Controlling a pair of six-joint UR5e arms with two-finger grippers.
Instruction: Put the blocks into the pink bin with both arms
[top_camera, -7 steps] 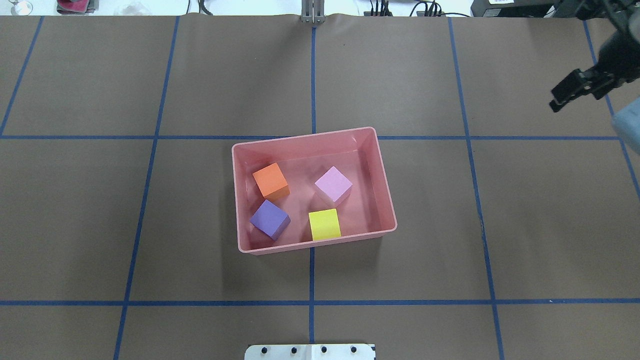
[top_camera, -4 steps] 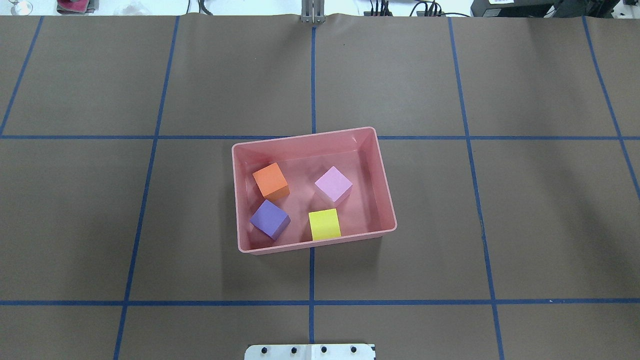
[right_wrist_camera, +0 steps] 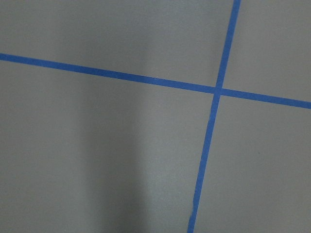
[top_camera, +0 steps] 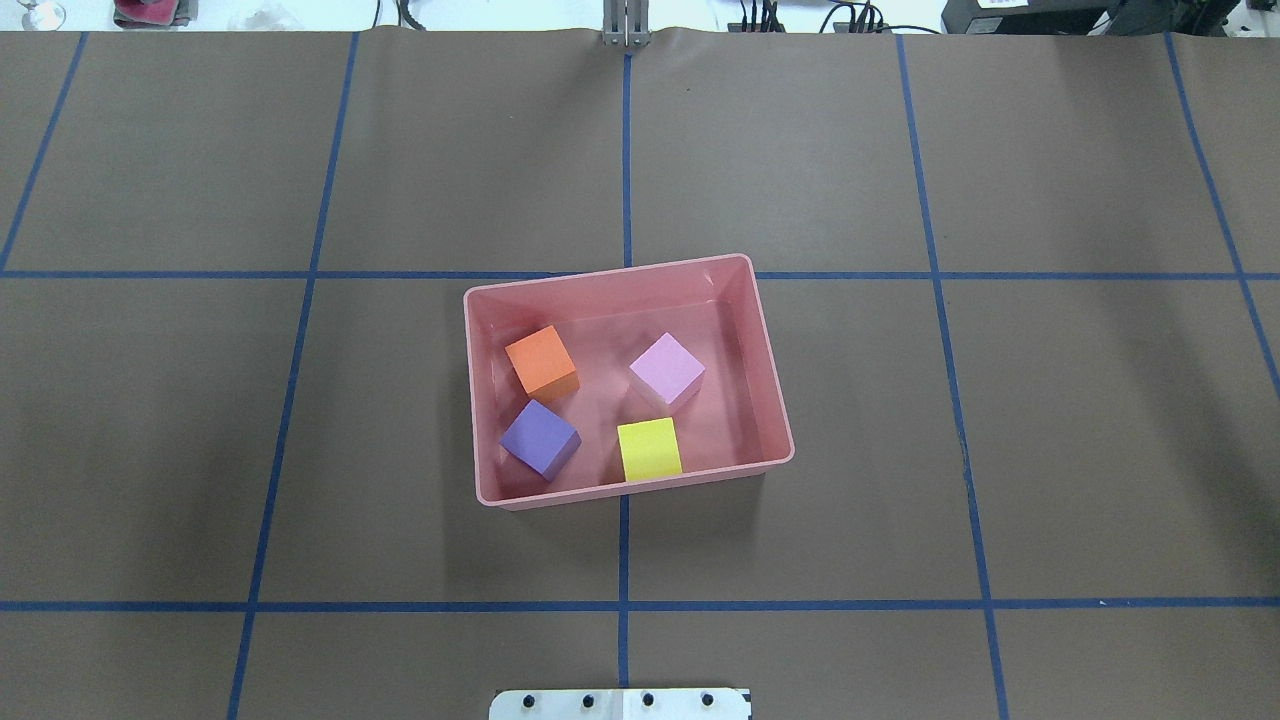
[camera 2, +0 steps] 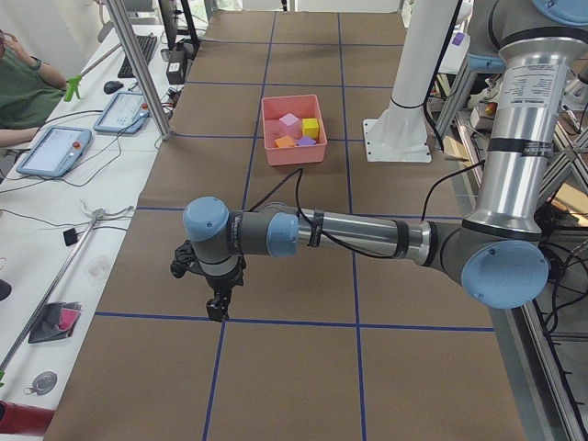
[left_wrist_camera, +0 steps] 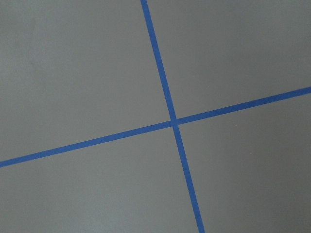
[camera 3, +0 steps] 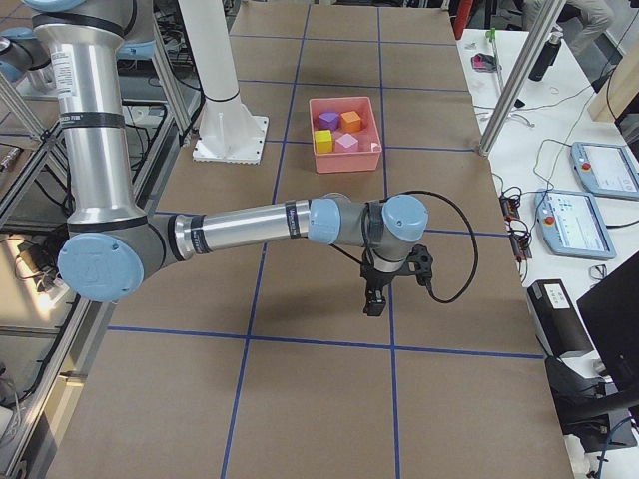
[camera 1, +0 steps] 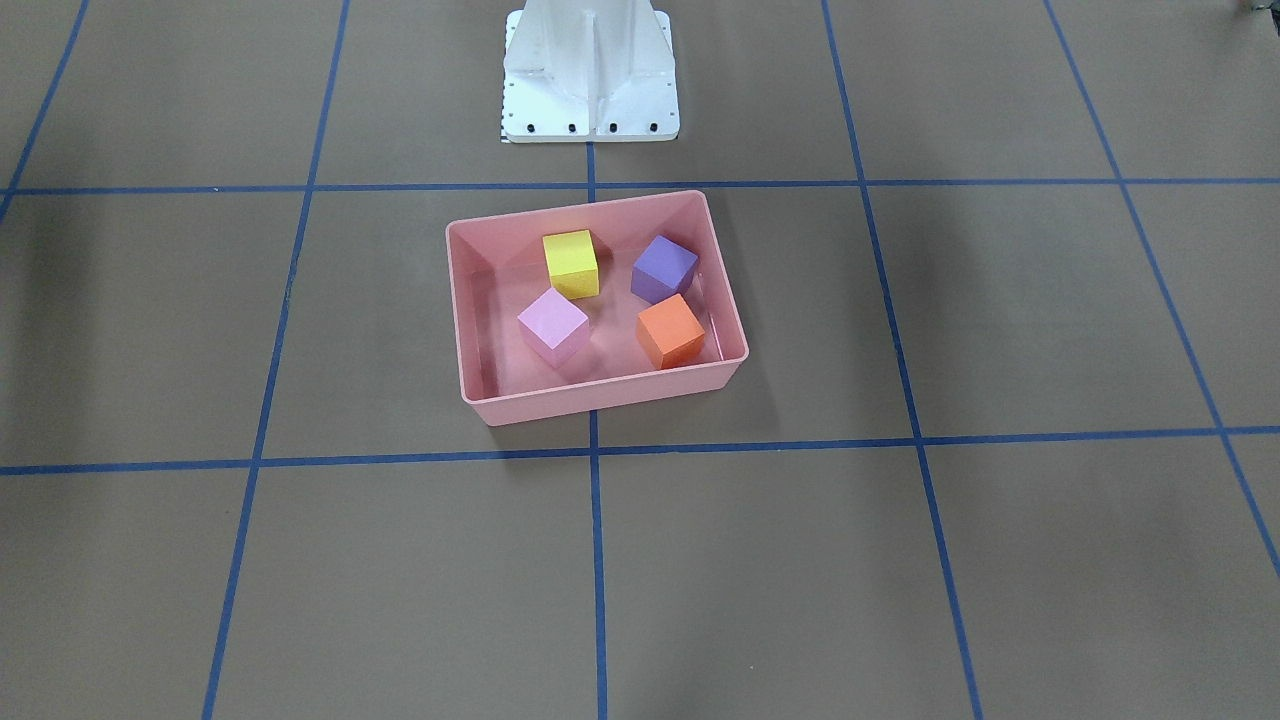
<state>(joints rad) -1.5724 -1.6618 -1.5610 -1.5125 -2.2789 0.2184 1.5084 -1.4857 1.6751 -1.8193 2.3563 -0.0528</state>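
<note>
The left gripper (camera 2: 217, 312) and the right gripper (camera 3: 374, 306) appear only in the side views and are small; the left one is wide open, but I cannot tell how the right one's jaws stand. The bin (camera 1: 600, 393) hides the orange block's (camera 1: 671, 330) lower edge behind its near wall. The overhead view's bottom edge cuts off the base (top_camera: 620, 704). The left view's edge cuts off an operator (camera 2: 20, 87).

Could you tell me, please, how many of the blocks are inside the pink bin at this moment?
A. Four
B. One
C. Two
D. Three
A: the orange block, the light pink block, the purple block and the yellow block all sit on the floor of the pink bin, apart from one another.
</note>
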